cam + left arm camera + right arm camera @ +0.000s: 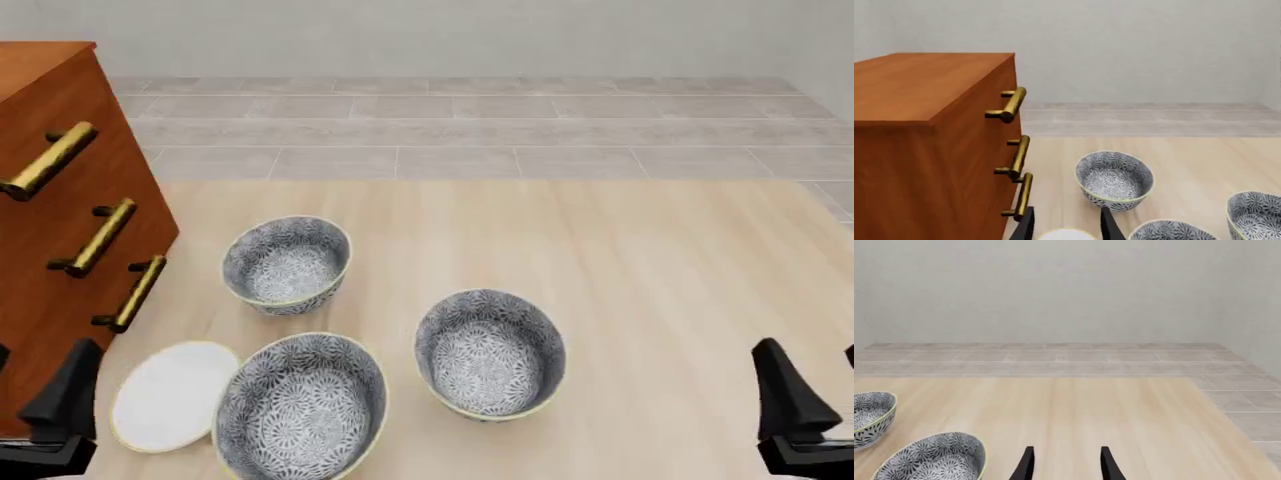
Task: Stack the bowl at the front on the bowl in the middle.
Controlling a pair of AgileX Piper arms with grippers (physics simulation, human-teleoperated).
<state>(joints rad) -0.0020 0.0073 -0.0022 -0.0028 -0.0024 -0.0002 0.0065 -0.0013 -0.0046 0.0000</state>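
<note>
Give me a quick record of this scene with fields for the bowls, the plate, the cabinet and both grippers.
front bowl: bowl at the front, upright, beside the plate
middle bowl: bowl in the middle, upright, standing alone, nothing stacked in it
far bowl: third bowl, upright, nearest the cabinet
plate: white plate, flat, to the left of the front bowl
cabinet: wooden cabinet with three brass handles, at the table's left side
left gripper: jaws open, holding nothing
right gripper: jaws open, holding nothing
stacking: not yet done
</note>
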